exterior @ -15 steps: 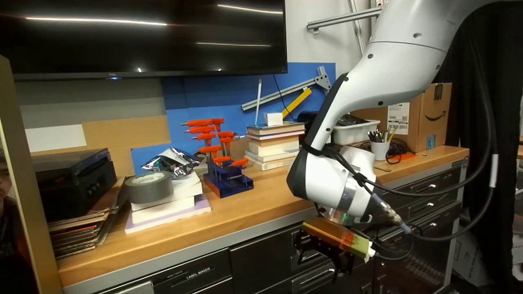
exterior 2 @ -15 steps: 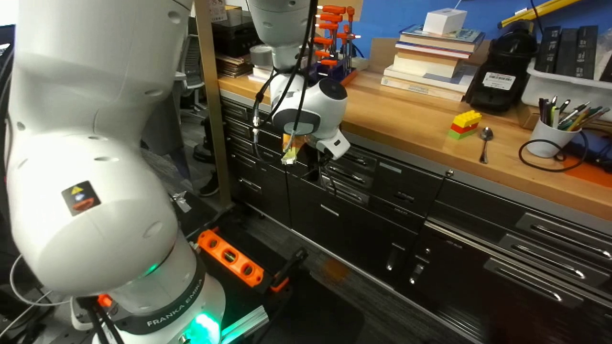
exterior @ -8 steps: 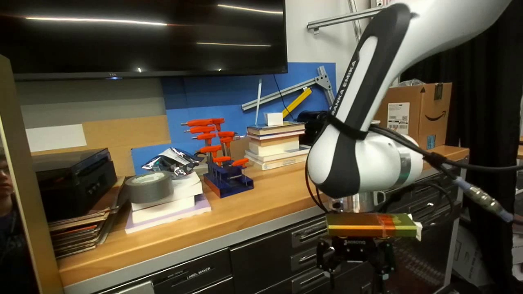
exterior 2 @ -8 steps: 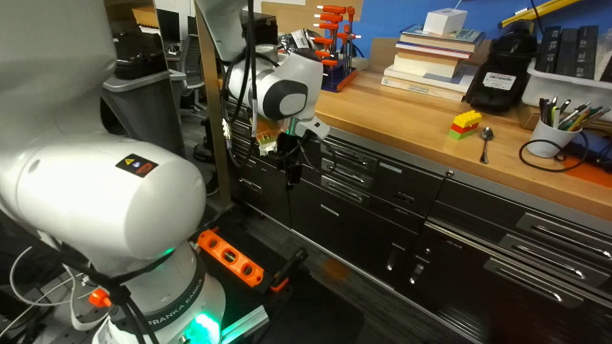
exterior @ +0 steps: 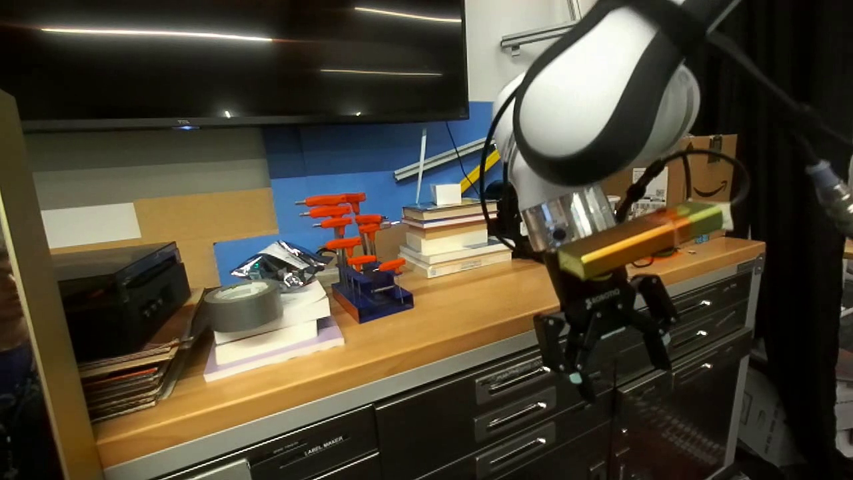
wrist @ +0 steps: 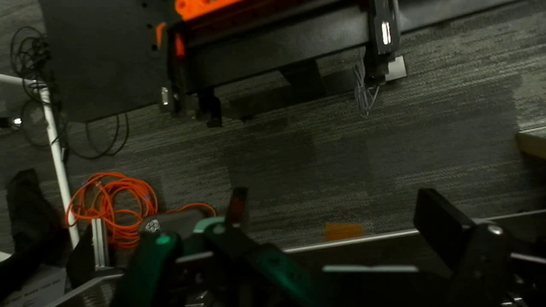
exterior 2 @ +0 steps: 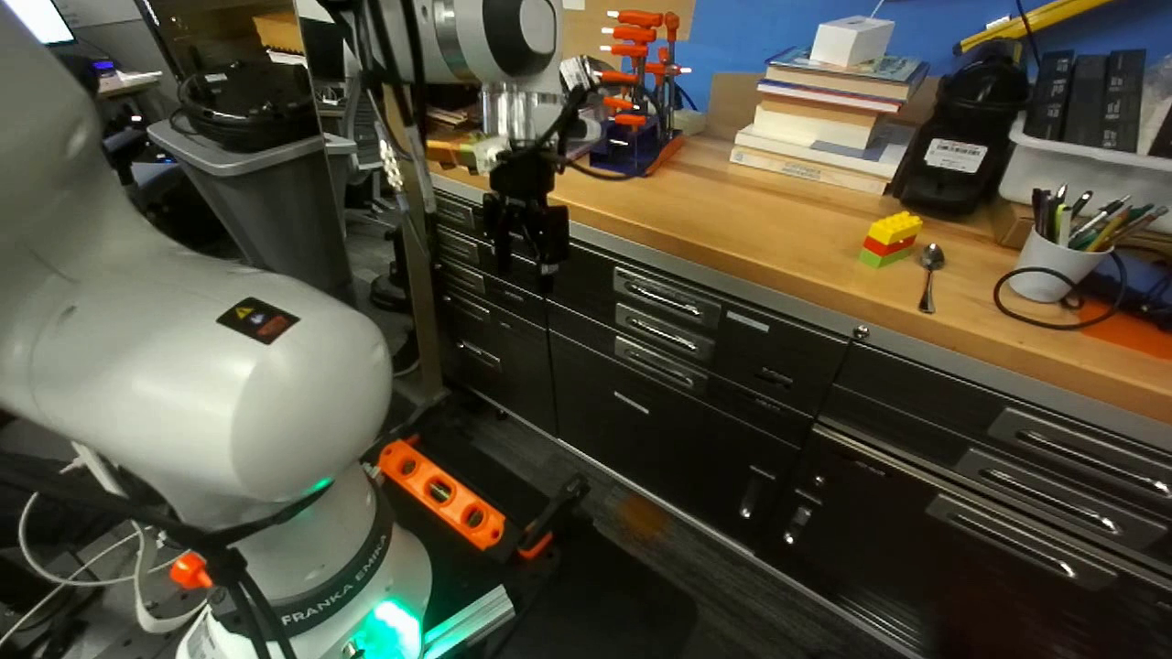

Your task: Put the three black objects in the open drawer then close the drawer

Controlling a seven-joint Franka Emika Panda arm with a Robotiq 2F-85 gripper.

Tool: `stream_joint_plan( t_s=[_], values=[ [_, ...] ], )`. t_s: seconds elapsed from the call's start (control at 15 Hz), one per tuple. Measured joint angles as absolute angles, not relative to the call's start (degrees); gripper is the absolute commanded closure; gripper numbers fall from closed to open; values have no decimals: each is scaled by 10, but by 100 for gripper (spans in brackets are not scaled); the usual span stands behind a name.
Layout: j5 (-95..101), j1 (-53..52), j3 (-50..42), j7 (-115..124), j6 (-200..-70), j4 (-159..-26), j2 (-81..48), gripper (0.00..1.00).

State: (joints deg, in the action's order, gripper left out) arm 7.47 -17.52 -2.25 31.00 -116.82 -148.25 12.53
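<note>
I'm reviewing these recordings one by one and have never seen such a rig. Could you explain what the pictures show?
The machine is a white, jointed robot arm ending in a black pincer. Two cameras watch from outside, at different places; another, on the arm itself, looks past the pincer's fingers to the floor. On the wooden worktop are a grey tape roll on a stack of books, red-handled tools in a blue stand, another book stack, toy bricks, a spoon and a white cup holding pens. Nothing is held: the pincer stands open, and the gold-green bar sits above its fingers, not between them.
</note>
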Motion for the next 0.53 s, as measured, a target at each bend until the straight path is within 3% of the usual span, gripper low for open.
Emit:
stream_joint_plan(
  t_s=[0.53],
  values=[
    [28,-113,57,240,-882,-1429,370,0]
  ],
)
